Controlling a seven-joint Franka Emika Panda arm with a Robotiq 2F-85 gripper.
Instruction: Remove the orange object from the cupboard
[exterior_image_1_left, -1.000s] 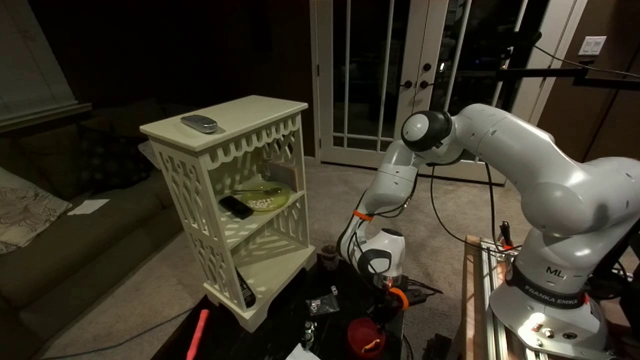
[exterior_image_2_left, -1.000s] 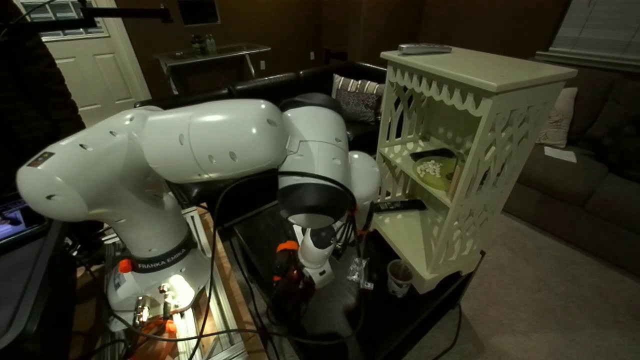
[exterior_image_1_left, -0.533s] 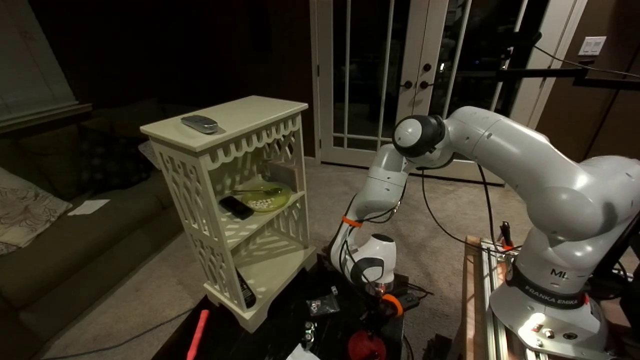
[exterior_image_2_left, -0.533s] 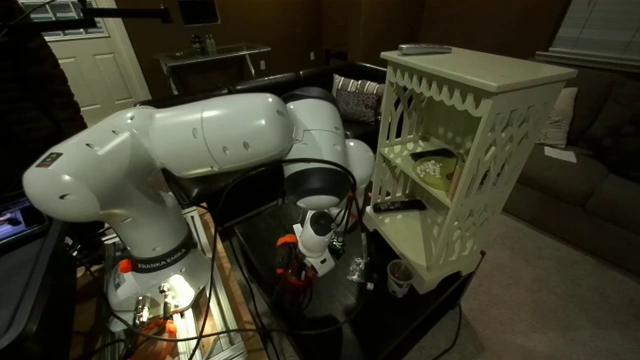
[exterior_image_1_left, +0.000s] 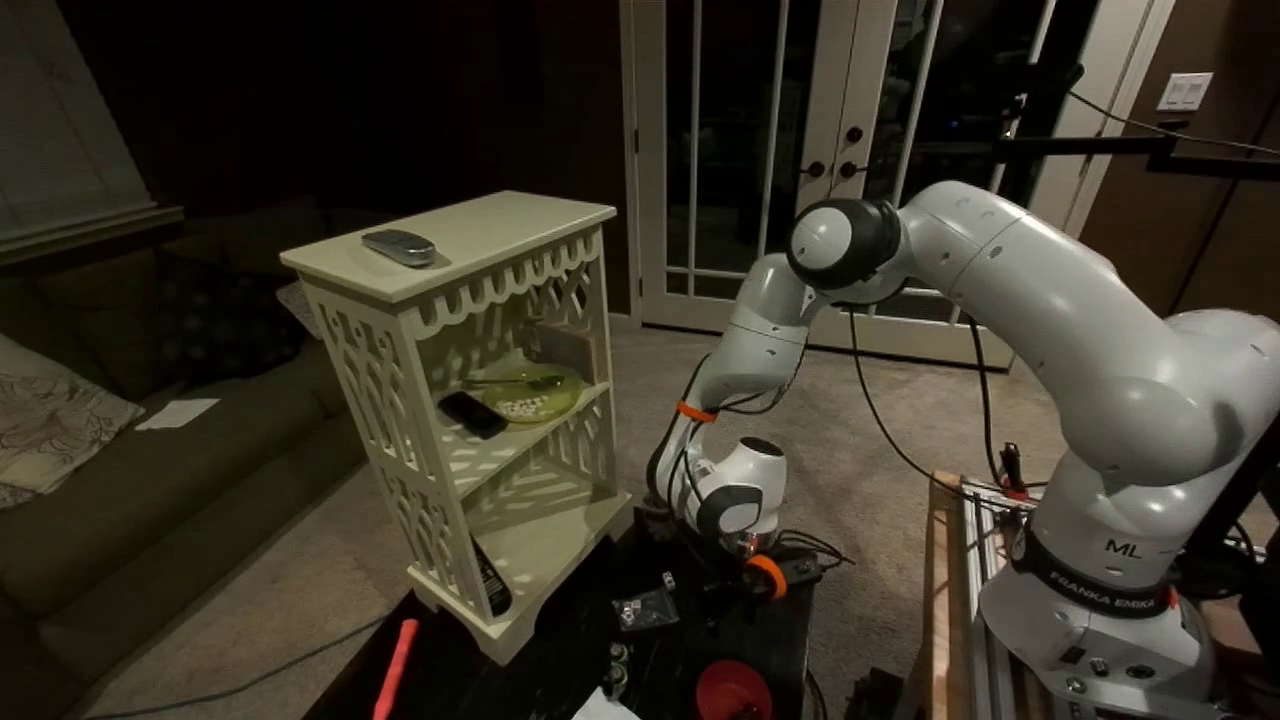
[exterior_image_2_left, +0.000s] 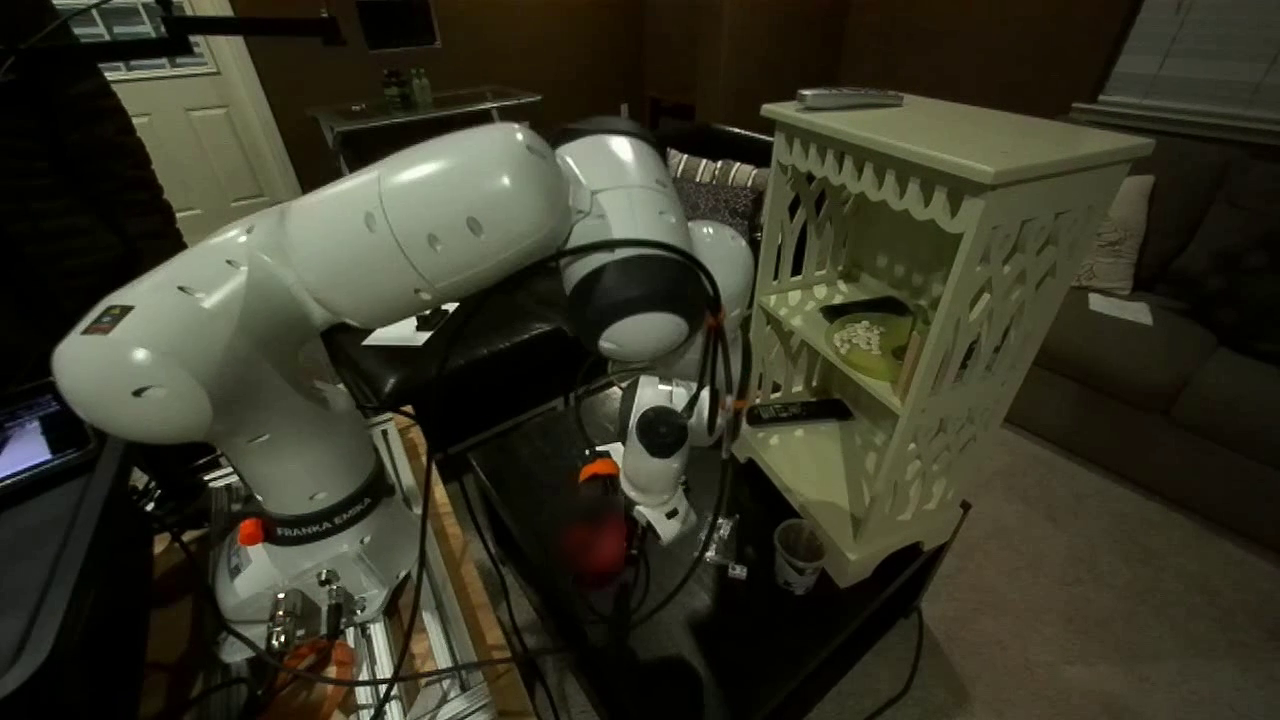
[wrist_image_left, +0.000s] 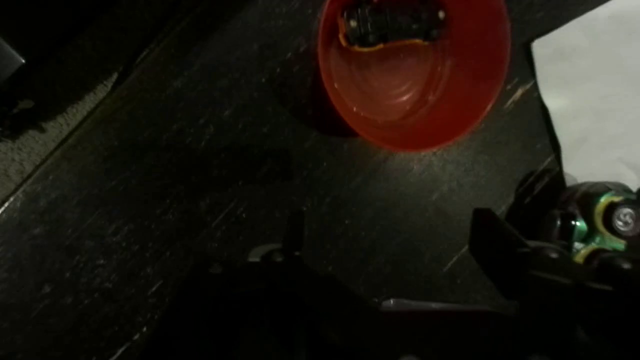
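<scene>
The orange object (wrist_image_left: 392, 25) lies in the red bowl (wrist_image_left: 470, 95), its dark, toy-car-like underside facing up and an orange edge showing. That bowl stands on the dark table, outside the cream cupboard (exterior_image_1_left: 510, 230). Both exterior views show the bowl (exterior_image_2_left: 595, 550) and the cupboard (exterior_image_2_left: 960, 135). In the wrist view my gripper (wrist_image_left: 387, 225) is open, its dark fingers wide apart with only tabletop between them. It hangs above the table beside the bowl, apart from it.
On the cupboard's shelves are a green plate (exterior_image_1_left: 555, 395), a phone (exterior_image_1_left: 472, 414) and a black remote (exterior_image_2_left: 800, 412). A small plastic bag (exterior_image_1_left: 645, 608), a green toy (wrist_image_left: 605, 220), white paper (wrist_image_left: 595, 100) and a pink stick (exterior_image_1_left: 395, 668) lie on the table. A cup (exterior_image_2_left: 800, 555) stands beside the cupboard.
My gripper has opened, and the orange object stays in the red bowl. The arm has risen and shifted a little toward the cupboard, away from the bowl.
</scene>
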